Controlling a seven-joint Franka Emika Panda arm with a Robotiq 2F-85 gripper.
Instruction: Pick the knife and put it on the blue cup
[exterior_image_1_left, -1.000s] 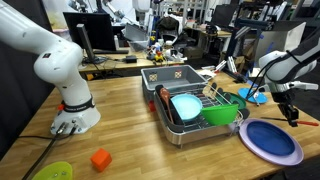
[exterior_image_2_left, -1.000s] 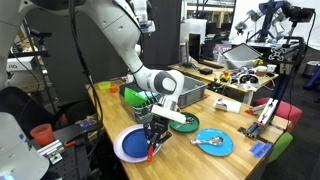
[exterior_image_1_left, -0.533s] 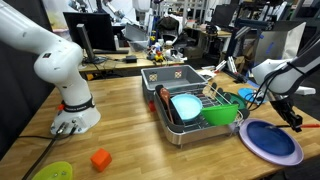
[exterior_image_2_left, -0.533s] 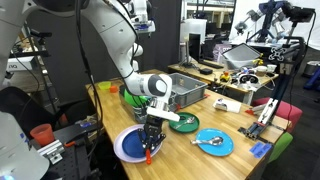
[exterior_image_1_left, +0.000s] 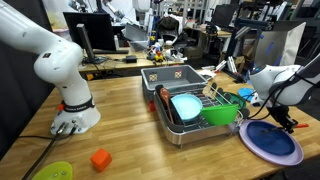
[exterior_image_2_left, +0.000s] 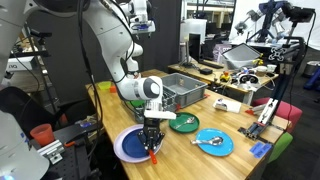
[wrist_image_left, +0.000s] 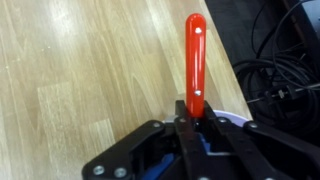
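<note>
My gripper (wrist_image_left: 192, 115) is shut on the slim red-orange knife (wrist_image_left: 195, 60), whose handle sticks out beyond the fingertips over the wooden table. In both exterior views the gripper (exterior_image_2_left: 153, 148) (exterior_image_1_left: 285, 122) hangs low over the edge of the large blue-purple plate (exterior_image_2_left: 126, 148) (exterior_image_1_left: 270, 142), and the knife shows as a red bit (exterior_image_2_left: 153, 156) at the fingers. A patch of bright blue (wrist_image_left: 205, 147) shows under the jaws; it is the blue-purple plate. The plate's pale rim (wrist_image_left: 236, 118) shows in the wrist view.
A dish rack (exterior_image_1_left: 163, 105) holds a pale turquoise bowl (exterior_image_1_left: 186, 104) and a green bowl (exterior_image_1_left: 222, 112). An orange cube (exterior_image_1_left: 100, 158) lies near the front edge. A bright-blue plate with a spoon (exterior_image_2_left: 213, 142) and a green plate (exterior_image_2_left: 183, 123) lie beside the gripper. Cables (wrist_image_left: 285, 70) lie beyond the table edge.
The gripper has turned above the blue-purple plate and dropped lower over it, with the knife still held.
</note>
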